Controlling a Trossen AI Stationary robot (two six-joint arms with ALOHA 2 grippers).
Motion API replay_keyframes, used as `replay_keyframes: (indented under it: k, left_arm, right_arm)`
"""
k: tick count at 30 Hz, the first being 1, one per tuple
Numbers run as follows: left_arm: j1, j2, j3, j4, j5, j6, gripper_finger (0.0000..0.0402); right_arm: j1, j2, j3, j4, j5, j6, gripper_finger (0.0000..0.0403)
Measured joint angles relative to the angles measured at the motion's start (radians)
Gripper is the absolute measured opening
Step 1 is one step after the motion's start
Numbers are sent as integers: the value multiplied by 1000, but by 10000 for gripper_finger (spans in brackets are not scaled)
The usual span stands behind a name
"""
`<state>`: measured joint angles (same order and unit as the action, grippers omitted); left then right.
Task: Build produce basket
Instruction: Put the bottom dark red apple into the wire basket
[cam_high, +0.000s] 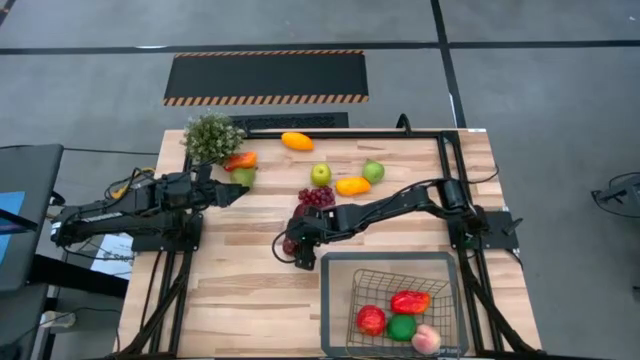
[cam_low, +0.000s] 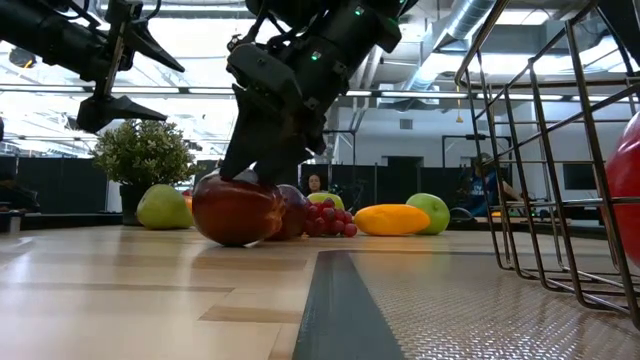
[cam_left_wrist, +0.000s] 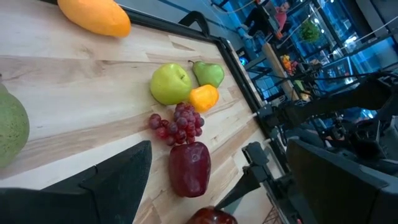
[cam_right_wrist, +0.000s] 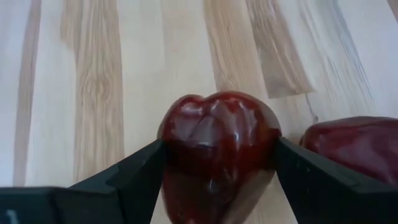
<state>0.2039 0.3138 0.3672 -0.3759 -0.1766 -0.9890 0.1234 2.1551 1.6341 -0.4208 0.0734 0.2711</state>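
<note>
My right gripper (cam_high: 291, 243) reaches across the table's middle and is shut on a dark maroon fruit (cam_right_wrist: 217, 143), which rests on the wood (cam_low: 235, 210). A second maroon fruit (cam_right_wrist: 354, 149) lies just beside it, with the purple grape bunch (cam_high: 316, 197) behind. The wire-mesh basket (cam_high: 330, 300) stands at the near right and holds a red fruit (cam_high: 371, 320), a red pepper (cam_high: 410, 301), a green fruit (cam_high: 402, 327) and a peach (cam_high: 427, 339). My left gripper (cam_high: 240, 190) is open and empty, raised above the table (cam_low: 120, 70) beside a green pear (cam_high: 243, 176). My right gripper pinches the maroon fruit by two opposite sides (cam_right_wrist: 168, 146) between its two fingers. The fingers slant down onto it from above, from the table's right side. The fruit's underside (cam_low: 235, 240) rests on the table.
A bushy potted plant (cam_high: 212, 138) stands at the far left with an orange-red pepper (cam_high: 240, 160) beside it. A yellow mango (cam_high: 296, 141), green apple (cam_high: 320, 174), orange-yellow fruit (cam_high: 352, 186) and green pear (cam_high: 373, 171) lie toward the far middle. Bare wood lies at the near left.
</note>
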Motion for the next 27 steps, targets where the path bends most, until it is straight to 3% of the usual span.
replay_keyframes:
  k: [21, 24, 27]
  left_arm:
    - [0, 0, 0, 0, 0, 5, 360]
    - [0, 0, 0, 0, 0, 5, 360]
    - [0, 0, 0, 0, 0, 5, 360]
  right_arm:
    - [5, -88, -6, -21, -36, 30, 111]
    - [5, -105, -6, -7, -70, 28, 113]
    - [6, -123, -5, -2, -140, 27, 154]
